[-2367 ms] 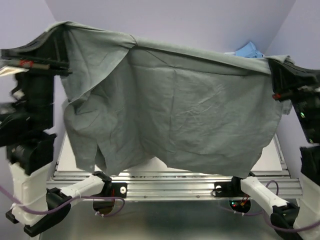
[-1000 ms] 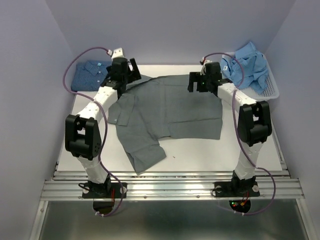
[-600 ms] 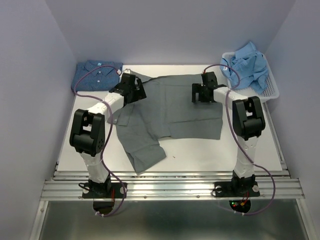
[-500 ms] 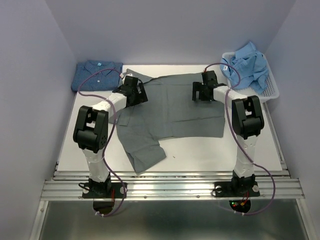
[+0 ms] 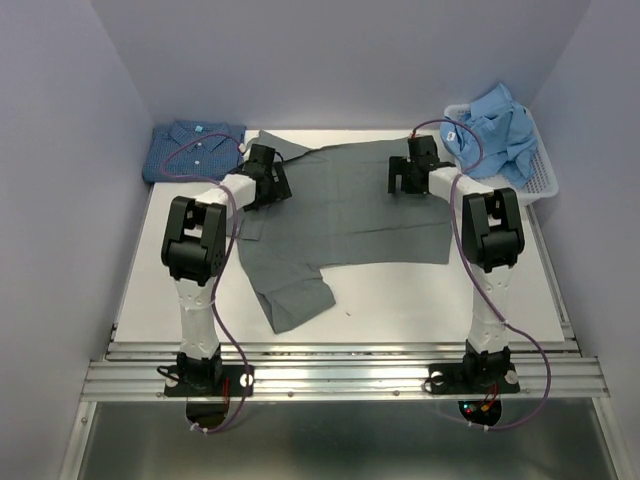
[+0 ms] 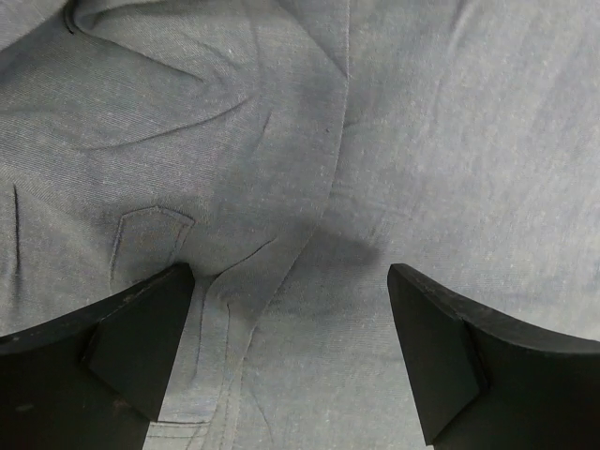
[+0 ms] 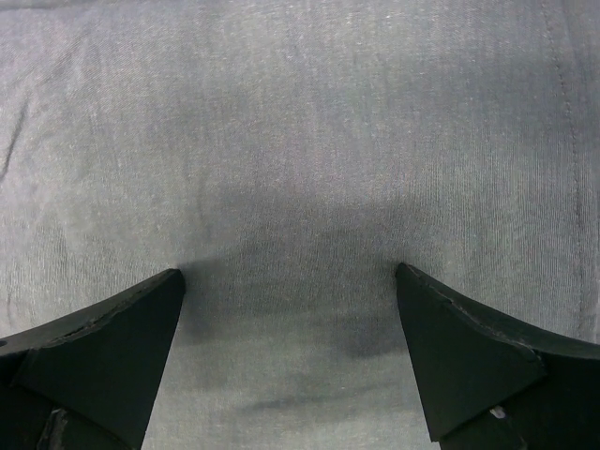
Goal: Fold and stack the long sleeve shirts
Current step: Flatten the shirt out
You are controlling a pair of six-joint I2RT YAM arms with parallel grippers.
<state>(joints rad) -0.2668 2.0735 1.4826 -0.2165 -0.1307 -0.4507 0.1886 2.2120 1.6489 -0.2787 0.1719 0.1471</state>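
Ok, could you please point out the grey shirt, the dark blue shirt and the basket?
grey shirt [image 5: 350,215]: top view, on its flat middle panel.
dark blue shirt [image 5: 188,155]: top view, on the folded body below the collar.
basket [image 5: 540,176]: top view, on its right mesh rim.

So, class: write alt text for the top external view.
A grey shirt lies spread on a white table, left gripper and right gripper open over its far part. Dark blue shirt far left; light blue shirt in a basket far right.
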